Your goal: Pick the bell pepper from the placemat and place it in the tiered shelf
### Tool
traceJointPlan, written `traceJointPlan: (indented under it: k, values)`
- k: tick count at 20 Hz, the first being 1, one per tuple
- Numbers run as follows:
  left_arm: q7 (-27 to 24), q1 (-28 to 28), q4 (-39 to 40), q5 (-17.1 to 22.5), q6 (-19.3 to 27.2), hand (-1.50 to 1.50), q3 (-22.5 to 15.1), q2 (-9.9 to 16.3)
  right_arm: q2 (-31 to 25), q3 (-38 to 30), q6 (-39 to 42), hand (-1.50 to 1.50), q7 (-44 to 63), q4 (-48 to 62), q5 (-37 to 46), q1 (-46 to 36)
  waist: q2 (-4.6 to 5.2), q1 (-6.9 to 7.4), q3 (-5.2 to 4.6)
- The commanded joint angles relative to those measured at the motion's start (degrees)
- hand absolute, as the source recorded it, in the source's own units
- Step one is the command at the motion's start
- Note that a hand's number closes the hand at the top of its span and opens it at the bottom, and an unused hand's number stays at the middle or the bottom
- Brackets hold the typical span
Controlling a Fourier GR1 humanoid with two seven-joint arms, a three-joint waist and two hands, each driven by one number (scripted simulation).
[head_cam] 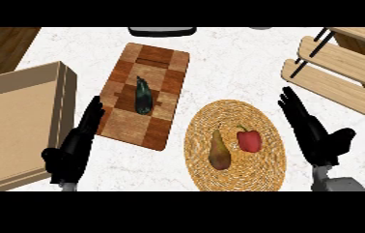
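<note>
eggplant (143,95) on board (160,63); pear (219,151); box (28,121)

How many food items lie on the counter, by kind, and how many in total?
Bell pepper, red, on the woven placemat: 1
Pear, on the same placemat: 1
Eggplant, dark, on the cutting board: 1
Total: 3

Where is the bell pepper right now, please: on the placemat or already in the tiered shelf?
On the placemat. The red bell pepper lies beside the pear; the tiered shelf holds nothing visible, and neither hand touches the pepper.
</note>
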Motion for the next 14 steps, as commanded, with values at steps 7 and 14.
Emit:
traceJointPlan:
  k: [7, 14]
  values:
    - [1.0, -5.8, 1.8, -2.7, -1.5, 0.00, 0.7, 0.4, 15.6, -9.8, -2.4, -1.50, -3.1, -6.7, -20.4, -3.4, -0.54, -3.06, 1.38]
    - [2.5, -9.8, 3.0, -3.4, -3.0, 0.00, -0.1, 0.0, 8.5, -15.8, -31.2, -1.50, -18.2, 4.4, 10.7, 1.6, 0.77, -1.00, -1.14]
